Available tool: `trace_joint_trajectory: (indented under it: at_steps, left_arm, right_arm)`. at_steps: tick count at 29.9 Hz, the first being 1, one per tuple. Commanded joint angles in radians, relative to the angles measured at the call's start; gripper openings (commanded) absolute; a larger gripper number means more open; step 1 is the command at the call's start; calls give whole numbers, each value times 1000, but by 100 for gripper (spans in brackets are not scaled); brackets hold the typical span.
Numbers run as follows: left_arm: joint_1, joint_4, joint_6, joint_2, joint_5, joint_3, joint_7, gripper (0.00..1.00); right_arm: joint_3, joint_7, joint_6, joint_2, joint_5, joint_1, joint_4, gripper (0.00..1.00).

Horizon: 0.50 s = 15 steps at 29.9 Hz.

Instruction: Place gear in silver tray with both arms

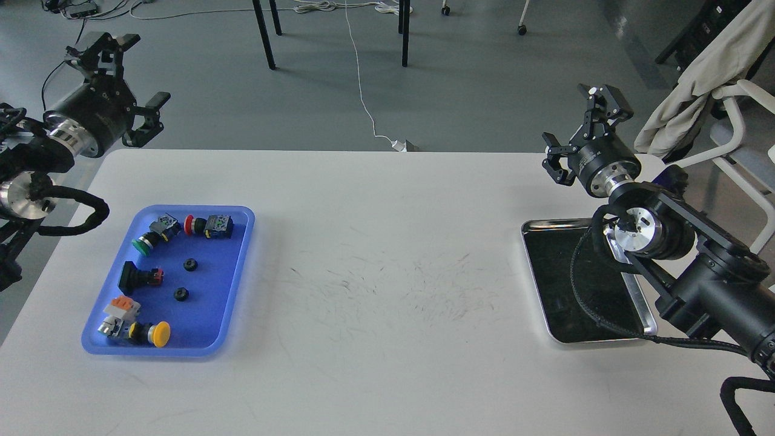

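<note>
The left gripper (130,75) has its fingers (154,109) spread wide and holds nothing; it hangs beyond the table's (387,254) far left corner. The right gripper (581,130) is likewise spread wide and empty, over the far right edge of the table.

Two small black gears (191,264) lie in the blue tray (236,290), below and slightly right of the left fingers and well apart from them, among push-button switches. The gears lie flat, holes upward.

The silver tray (536,278) sits below the right fingers, near them, its long axis running from the far edge toward the robot. Its bottom is bare, partly covered by the right arm (714,284).
</note>
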Motion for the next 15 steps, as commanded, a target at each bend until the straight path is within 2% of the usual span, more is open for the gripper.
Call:
trace_joint_trajectory:
  at_steps: [1,4,8,11,15]
  left_arm:
    - [6,-3,4,12,0,17,-4,99]
    - [4,1,53,14,-1,17,-9,99]
    - [10,1,47,15,-4,15,-11,99]
    - [12,1,47,18,0,17,-34,99]
    - [9,-11,41,34,6,63,-28,99]
  right_arm:
    - [-1,0,0,0,0,-4,0,99]
    - [-1,0,0,0,0,-7,1,99]
    - [-1,0,0,0,0,-7,6,99]
    - [-1,0,0,-1,0,-10,9,99]
    - [0,0,0,-14,0,-16,27,99]
